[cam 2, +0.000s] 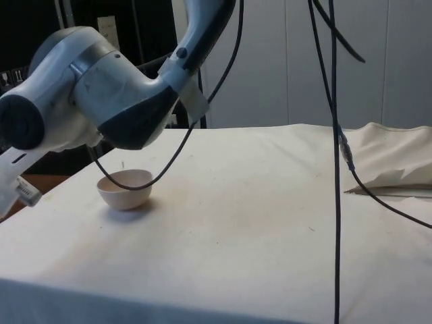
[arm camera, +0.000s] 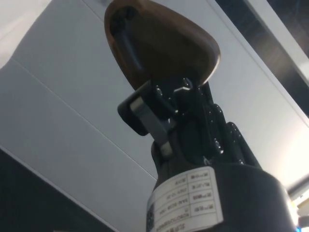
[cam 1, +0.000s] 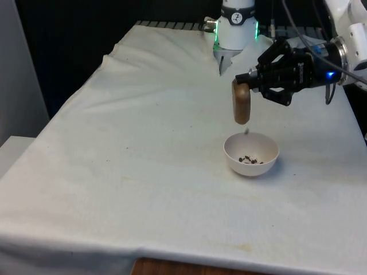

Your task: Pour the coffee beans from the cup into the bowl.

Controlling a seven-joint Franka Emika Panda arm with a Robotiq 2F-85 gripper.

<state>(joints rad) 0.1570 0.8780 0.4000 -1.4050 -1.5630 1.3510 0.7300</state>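
bowl white, on cloth toward front view's right, few dark coffee beans inside. brown cup tipped mouth-down just above bowl, not touching. gripper clamped on cup's upper end, turned sideways. arm reaches in level from front view's right, wrist rolled over. side view: bowl partly behind cable.

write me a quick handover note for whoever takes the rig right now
Gripper: shut on the brown cup, held upended above the white bowl.
Bowl: on the white cloth, towards the front view's right, with a few coffee beans in the bottom.
Done: cup picked up, tipped over the bowl, some beans poured in.
Left: check that the cup is empty, since dark beans still show near its lip; then turn it upright and set it down.
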